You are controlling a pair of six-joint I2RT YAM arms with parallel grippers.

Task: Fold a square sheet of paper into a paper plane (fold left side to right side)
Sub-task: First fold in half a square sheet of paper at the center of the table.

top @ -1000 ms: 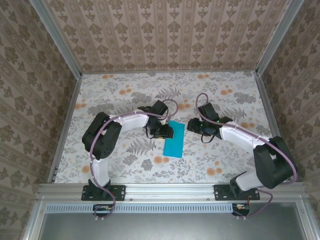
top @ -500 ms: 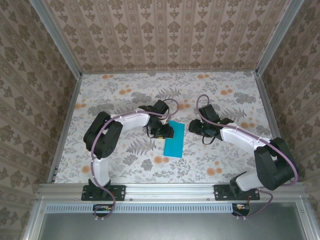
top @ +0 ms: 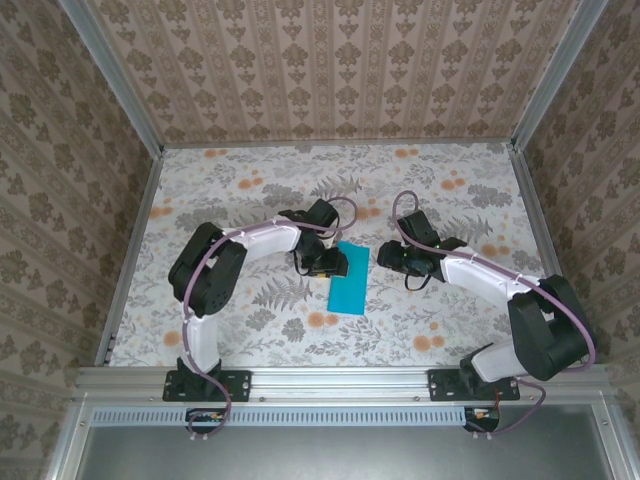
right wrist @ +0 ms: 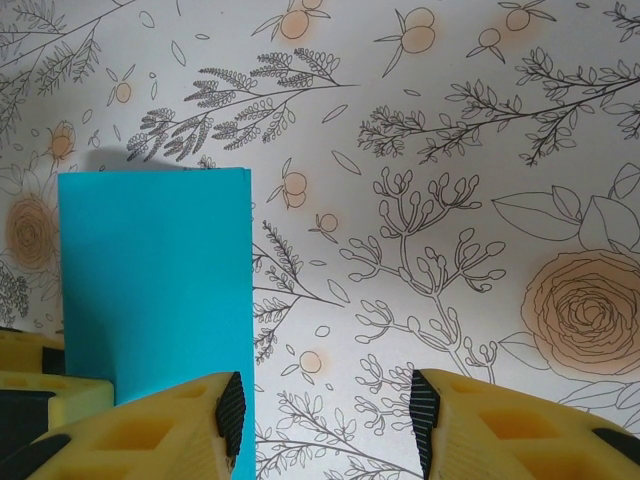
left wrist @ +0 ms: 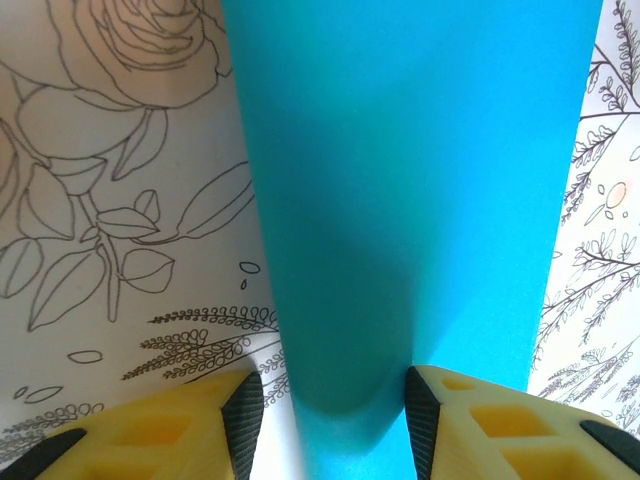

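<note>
Lab test cell (aluminium frame (top: 340, 378), wallpapered walls (top: 330, 70)).

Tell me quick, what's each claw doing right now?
Left gripper: open, straddling the folded blue paper.
Right gripper: open, holding nothing.

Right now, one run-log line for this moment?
paper: folded narrow, on table, fold still bulging | left end effector: open, over paper | right end effector: open, empty, beside paper

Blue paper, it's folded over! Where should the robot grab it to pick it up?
Probably the folded long edge, coming in from above. The blue paper has a raised, rounded fold along its left side, leaving something to pinch from above. The right claw sits beside one long edge.
</note>
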